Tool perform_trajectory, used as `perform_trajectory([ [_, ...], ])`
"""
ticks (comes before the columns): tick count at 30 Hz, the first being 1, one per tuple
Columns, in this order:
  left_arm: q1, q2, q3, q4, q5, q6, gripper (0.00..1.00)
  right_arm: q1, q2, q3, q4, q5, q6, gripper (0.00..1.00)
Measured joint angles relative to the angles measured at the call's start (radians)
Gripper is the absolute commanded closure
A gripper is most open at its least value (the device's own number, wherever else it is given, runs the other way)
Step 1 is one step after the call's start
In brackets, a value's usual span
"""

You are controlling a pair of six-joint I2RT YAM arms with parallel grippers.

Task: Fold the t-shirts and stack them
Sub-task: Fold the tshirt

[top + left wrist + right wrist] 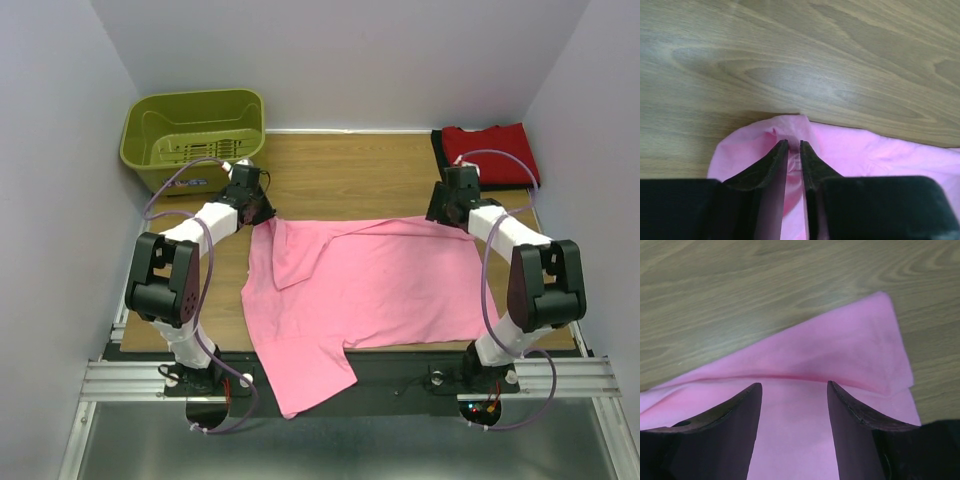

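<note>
Risk of lopsided lift; left gripper [794, 143] pinches a far corner of pink t-shirt [390, 290]; right gripper [794, 385], spread over the other, holds nothing, so cloth could bunch.

1. Pink t-shirt [370, 290]: plain bright pink all over, mid-table
2. Red t-shirt [492, 148]: plain deep red, far right corner
3. Black t-shirt [437, 150]: a dark black edge along the left side of the red one
4. Basket [195, 125]: olive green, slotted walls, far left
5. Table [350, 170]: mid-brown wood, wavy darker grain
6. Left gripper [794, 145], right gripper [794, 387]: matte black fingers
7. Left arm [165, 275], right arm [545, 285]: black joints, white links
8. Cables [487, 270]: pale purple
9. Rail [130, 378]: silver metal, near edge
10. Walls [340, 60]: pale grey
</note>
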Motion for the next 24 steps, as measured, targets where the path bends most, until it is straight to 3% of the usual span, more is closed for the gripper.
perform_trajectory([
  [3, 0.000, 0.000, 0.000, -0.004, -0.013, 0.003, 0.98, -0.052, 0.033, 0.000, 0.011, -0.002, 0.022, 0.40],
  [4, 0.000, 0.000, -0.001, -0.005, -0.015, 0.005, 1.00, -0.069, 0.044, 0.000, 0.015, -0.008, 0.028, 0.40],
  [13, 0.013, -0.093, -0.074, -0.007, -0.031, 0.026, 1.00, -0.206, 0.148, -0.002, 0.053, -0.075, 0.103, 0.40],
  [20, 0.048, -0.173, -0.117, 0.015, -0.032, 0.030, 1.00, -0.233, 0.152, -0.009, 0.090, -0.111, 0.127, 0.40],
  [21, 0.048, -0.173, -0.124, 0.016, -0.029, 0.029, 0.94, -0.234, 0.152, -0.010, 0.093, -0.114, 0.129, 0.40],
  [22, 0.048, -0.172, -0.128, 0.015, -0.026, 0.029, 0.71, -0.235, 0.151, -0.013, 0.100, -0.116, 0.129, 0.40],
  [24, 0.048, -0.167, -0.132, 0.016, -0.007, 0.021, 0.57, -0.236, 0.151, -0.014, 0.104, -0.119, 0.129, 0.40],
])
